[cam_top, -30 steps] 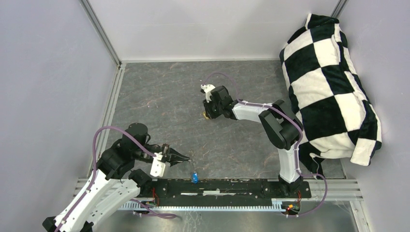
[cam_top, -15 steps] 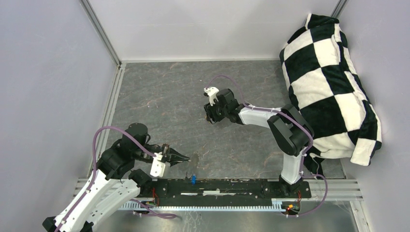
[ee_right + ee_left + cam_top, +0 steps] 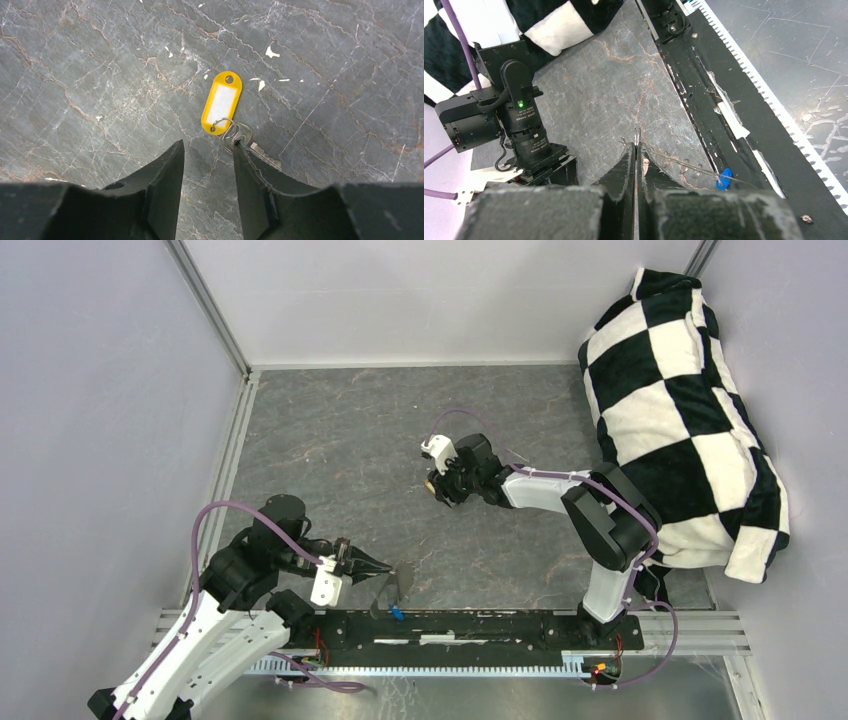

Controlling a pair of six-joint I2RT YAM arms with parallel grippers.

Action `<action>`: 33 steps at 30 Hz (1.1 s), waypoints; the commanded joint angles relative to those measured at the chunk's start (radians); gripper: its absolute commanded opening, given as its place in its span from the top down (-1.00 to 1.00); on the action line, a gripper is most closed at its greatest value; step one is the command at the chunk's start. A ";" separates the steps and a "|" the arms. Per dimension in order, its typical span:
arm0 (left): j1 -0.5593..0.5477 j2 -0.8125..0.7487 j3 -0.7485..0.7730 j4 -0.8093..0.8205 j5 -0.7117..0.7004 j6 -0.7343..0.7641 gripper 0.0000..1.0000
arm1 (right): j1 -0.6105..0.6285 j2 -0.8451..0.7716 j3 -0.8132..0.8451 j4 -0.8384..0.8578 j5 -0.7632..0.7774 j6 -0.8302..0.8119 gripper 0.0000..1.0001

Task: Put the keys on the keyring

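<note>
Operator: What has moved in the last second?

Observer: Mostly the right arm. Its elbow has swung out toward the near edge, and the right gripper (image 3: 207, 146) has shifted slightly along the desk (image 3: 330, 440). Its fingers stand apart, low over the yellow tag (image 3: 221, 102). One fingertip touches the silver key (image 3: 245, 135) ringed to that tag. Nothing is lifted yet.

Operator: And the left?

Observer: The left gripper (image 3: 635, 147) has not travelled. It is pressed together on the keyring (image 3: 674, 164), a thin wire. The blue key (image 3: 724, 179) at the wire's far end has swung nearer the black rail (image 3: 480, 625).

Operator: Meaning?

Observer: I'd judge that one key is already threaded. The right side seems to be lining up to pinch the second, which lies well apart from the ring.

Operator: Any writing?

Observer: None legible. The tag's white insert looks blank, and no brand marks show.
</note>
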 commanded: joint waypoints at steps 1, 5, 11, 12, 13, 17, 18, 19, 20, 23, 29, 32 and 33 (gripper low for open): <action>-0.001 0.001 0.038 0.035 0.012 -0.044 0.96 | 0.001 -0.020 0.002 0.055 -0.026 -0.074 0.08; -0.002 0.003 0.037 0.033 0.015 -0.046 0.96 | 0.001 -0.011 -0.002 0.071 -0.020 -0.086 0.14; -0.002 0.012 0.039 0.036 0.013 -0.041 0.96 | 0.001 0.008 0.007 0.068 -0.022 -0.108 0.19; -0.002 0.014 0.039 0.036 0.014 -0.039 0.96 | 0.002 0.013 0.009 0.064 -0.022 -0.110 0.19; -0.002 0.015 0.038 0.036 0.012 -0.037 0.96 | 0.000 0.015 0.011 0.062 -0.022 -0.114 0.20; -0.002 0.023 0.039 0.038 -0.004 -0.030 0.96 | -0.001 0.031 0.018 0.056 -0.027 -0.122 0.22; -0.002 0.026 0.040 0.040 -0.017 -0.028 0.96 | -0.002 0.036 0.021 0.053 -0.028 -0.123 0.23; -0.002 0.031 0.041 0.042 -0.025 -0.027 0.96 | -0.004 0.042 0.022 0.055 -0.028 -0.125 0.25; -0.002 0.036 0.044 0.041 -0.034 -0.024 0.96 | -0.005 0.045 0.023 0.059 -0.029 -0.125 0.26; -0.002 0.052 0.052 0.040 -0.043 -0.018 0.96 | -0.008 0.050 0.026 0.070 -0.041 -0.128 0.35; -0.002 0.088 0.067 0.055 -0.079 -0.019 0.96 | -0.012 0.039 0.022 0.096 -0.063 -0.129 0.65; -0.002 0.108 0.081 0.049 -0.094 -0.015 0.96 | -0.014 0.026 0.017 0.108 -0.074 -0.138 0.84; -0.002 0.114 0.083 0.048 -0.097 -0.013 0.96 | -0.016 0.022 0.016 0.108 -0.075 -0.140 0.92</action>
